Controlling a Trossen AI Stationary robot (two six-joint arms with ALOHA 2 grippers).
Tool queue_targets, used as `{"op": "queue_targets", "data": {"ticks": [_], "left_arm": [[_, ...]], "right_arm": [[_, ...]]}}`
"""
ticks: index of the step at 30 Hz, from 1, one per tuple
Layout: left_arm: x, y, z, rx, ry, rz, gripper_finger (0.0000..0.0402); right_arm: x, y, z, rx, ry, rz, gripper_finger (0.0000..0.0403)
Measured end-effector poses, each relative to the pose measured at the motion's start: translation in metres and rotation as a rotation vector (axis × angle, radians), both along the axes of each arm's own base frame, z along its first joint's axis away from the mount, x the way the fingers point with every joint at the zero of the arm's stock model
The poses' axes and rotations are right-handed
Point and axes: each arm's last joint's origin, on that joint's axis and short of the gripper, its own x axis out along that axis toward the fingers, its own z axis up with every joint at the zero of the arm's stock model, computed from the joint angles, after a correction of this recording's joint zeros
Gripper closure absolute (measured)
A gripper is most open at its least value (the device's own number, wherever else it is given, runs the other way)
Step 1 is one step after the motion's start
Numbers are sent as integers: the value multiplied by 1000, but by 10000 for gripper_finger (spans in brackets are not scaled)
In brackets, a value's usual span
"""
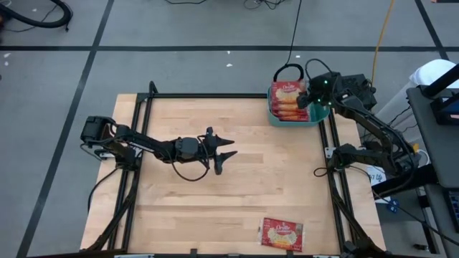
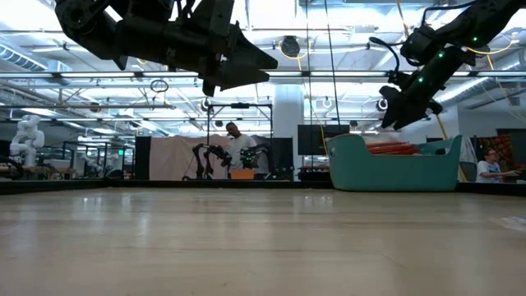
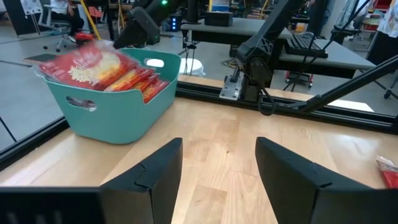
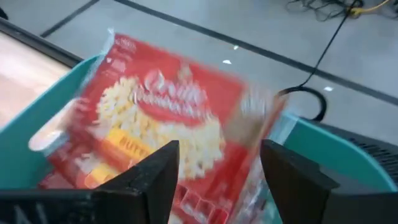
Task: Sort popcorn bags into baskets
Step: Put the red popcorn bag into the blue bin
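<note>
A teal basket [image 1: 276, 117] stands at the table's far right corner, with several red popcorn bags [image 1: 288, 99] stacked in it. The top bag [image 4: 168, 118] lies picture side up and tilted, reaching above the rim [image 3: 93, 93]. My right gripper [image 4: 217, 155] hovers open just over that bag at the basket's right side [image 1: 313, 97], fingers slanting down, nothing between them. One more popcorn bag [image 1: 282, 234] lies flat near the table's near edge. My left gripper [image 1: 228, 153] stands open above the middle of the table, pointing toward the right edge.
A black frame rail [image 3: 205, 93] runs along the table's far edge behind the basket. Bare wood stretches between my left gripper and the basket [image 3: 118, 115]. Beyond the far edge lie cables on the floor [image 4: 311, 99]. A person [image 2: 234, 148] works far behind the table.
</note>
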Motion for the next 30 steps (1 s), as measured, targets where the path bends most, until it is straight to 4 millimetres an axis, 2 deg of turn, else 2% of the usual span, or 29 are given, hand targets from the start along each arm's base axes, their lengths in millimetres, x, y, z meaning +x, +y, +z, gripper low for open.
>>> {"op": "queue_targets", "data": {"ticks": [7, 11, 16, 22, 26, 30], "left_arm": [[0, 0, 0, -4, -1, 1, 187], [0, 0, 0, -8, -1, 1, 194], [0, 0, 0, -8, -3, 1, 205], [3, -4, 6, -3, -28, -48, 200], [7, -12, 15, 29, -45, -81, 193], [14, -34, 28, 33, -31, -148, 187]], "right_arm": [[3, 2, 1, -31, 37, 10, 183], [10, 14, 9, -34, -24, 93, 184], [23, 46, 23, 13, -163, 304, 188], [36, 91, 34, 17, -246, 509, 190], [44, 116, 30, 18, -317, 640, 190], [52, 139, 14, 33, -358, 740, 190]]}}
